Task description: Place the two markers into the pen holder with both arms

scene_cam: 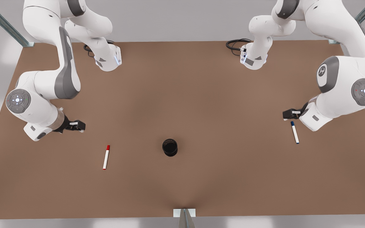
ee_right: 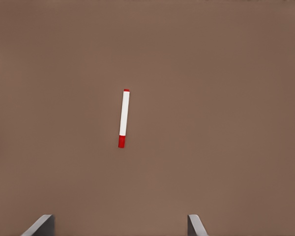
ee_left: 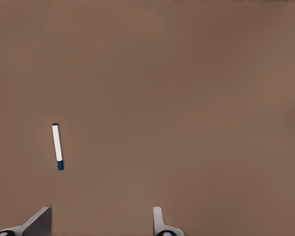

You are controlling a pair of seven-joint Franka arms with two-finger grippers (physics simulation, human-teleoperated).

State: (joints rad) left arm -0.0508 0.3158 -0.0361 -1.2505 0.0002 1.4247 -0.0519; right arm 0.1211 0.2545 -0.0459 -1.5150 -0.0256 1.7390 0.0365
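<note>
Front view: the brown counter (scene_cam: 182,95) is seen from above, with an arm at each side and the holder (scene_cam: 169,147) upright near the middle, empty so far as can be told. The left gripper (scene_cam: 291,114), at the front view's right, is held above the counter close beside the blue marker (scene_cam: 294,132); in the left wrist view its fingers (ee_left: 39,221) are spread apart and empty, with that marker (ee_left: 57,146) lying off to one side of the gap rather than between them. The right gripper (scene_cam: 78,126), at the front view's left, is held farther from the red marker (scene_cam: 106,157), fingers (ee_right: 42,225) likewise apart; there the marker (ee_right: 123,118) is seen ahead of the gap and roughly centred. Both markers lie flat, well apart from the holder, on opposite sides of it. A sideways correction is judged necessary for the left gripper, a forward reach and descent for the right.
</note>
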